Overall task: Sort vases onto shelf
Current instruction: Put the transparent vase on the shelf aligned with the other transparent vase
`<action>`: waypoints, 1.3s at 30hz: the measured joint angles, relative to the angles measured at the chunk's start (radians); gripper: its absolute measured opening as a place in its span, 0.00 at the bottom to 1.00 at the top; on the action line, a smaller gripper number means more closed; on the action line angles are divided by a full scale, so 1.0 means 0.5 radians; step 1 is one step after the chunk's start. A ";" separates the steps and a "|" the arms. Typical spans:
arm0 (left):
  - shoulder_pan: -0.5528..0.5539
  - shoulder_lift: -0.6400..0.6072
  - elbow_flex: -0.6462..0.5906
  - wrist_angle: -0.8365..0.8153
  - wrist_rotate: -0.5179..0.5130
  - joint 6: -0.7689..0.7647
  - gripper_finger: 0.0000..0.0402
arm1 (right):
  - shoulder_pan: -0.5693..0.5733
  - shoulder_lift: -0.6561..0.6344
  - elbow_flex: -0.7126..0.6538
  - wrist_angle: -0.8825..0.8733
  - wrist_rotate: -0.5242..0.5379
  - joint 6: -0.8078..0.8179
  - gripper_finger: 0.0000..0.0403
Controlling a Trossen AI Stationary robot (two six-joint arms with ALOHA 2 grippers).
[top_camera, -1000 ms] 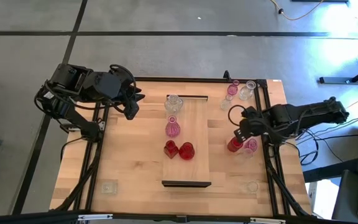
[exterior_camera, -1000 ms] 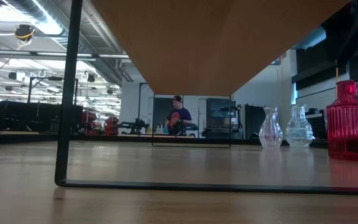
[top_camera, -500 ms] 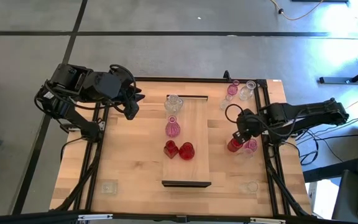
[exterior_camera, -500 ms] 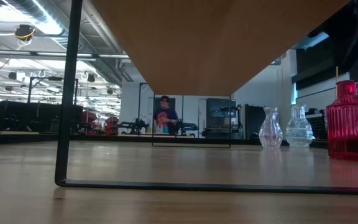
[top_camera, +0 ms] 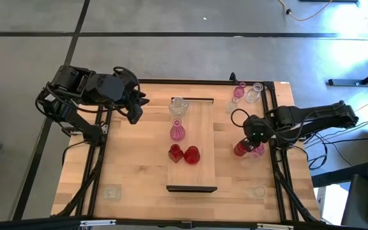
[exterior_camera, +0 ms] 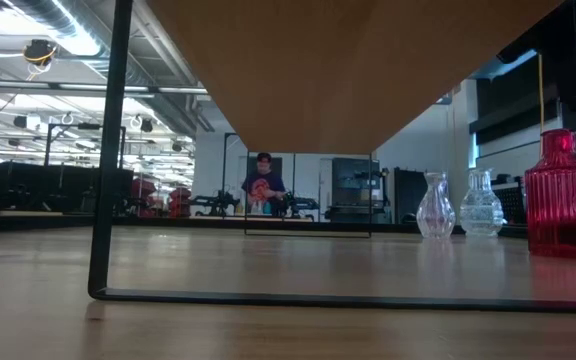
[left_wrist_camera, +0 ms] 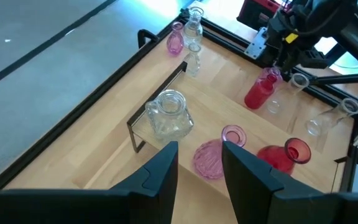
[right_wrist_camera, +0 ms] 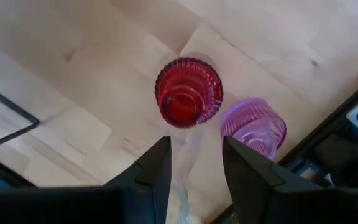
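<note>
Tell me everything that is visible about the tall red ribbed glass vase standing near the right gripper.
The tall red ribbed glass vase is translucent deep red, with vertical ribs around a cylindrical body and a narrower neck with a round open mouth. It stands upright on the wooden tabletop, right of the light-wood shelf, not on it. A pink ribbed glass vase stands close beside it. The right gripper hangs just above it; its fingers do not visibly touch it.

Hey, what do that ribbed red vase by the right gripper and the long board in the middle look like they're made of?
Red vase: likely glass, translucent, glossy, with ribbed walls. Shelf: pale wood, matte, visible grain, dark end edges.
</note>
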 joint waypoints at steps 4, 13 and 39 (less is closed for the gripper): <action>0.000 0.000 0.000 0.000 0.000 -0.006 0.29 | 0.000 -0.053 0.004 -0.022 -0.107 0.000 0.31; 0.000 0.000 0.000 0.000 -0.039 -0.028 0.29 | 0.262 -0.190 0.003 -0.055 -0.328 0.168 0.31; 0.002 0.000 0.000 0.000 -0.138 -0.061 0.29 | 0.430 -0.181 -0.260 0.298 -0.543 0.165 0.03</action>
